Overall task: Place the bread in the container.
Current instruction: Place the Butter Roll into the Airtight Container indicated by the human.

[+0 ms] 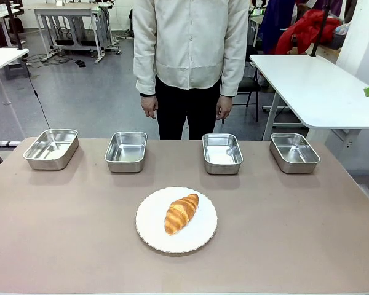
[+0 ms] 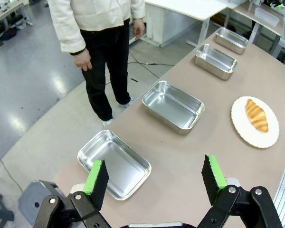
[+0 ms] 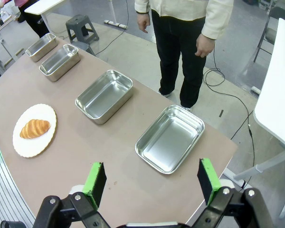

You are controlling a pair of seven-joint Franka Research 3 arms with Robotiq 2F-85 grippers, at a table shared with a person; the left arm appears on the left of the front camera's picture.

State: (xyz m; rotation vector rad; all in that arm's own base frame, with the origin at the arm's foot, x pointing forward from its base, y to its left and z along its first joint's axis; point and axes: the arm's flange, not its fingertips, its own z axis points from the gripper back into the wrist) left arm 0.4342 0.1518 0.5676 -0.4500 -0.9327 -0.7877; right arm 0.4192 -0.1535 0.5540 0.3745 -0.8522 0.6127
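A robotics lab or test hall, not a home. The floor (image 1: 92, 98) is bare, glossy grey, with cables (image 1: 54, 59) lying on it. White tables (image 1: 313, 86) on metal frames stand far left and right, and a grey stool (image 3: 80, 26) and a black chair (image 1: 251, 89) stand beyond the worktop (image 1: 61, 233). It carries a staged row of four steel trays (image 1: 51, 149) and one plate (image 1: 149, 230), with a person (image 1: 190, 43) standing at its far edge. A left claw (image 2: 154, 166) and a right claw (image 3: 151, 168), black with green pads (image 2: 93, 176), hang over it

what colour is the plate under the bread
White; the plate under the bread shows best in the front view.
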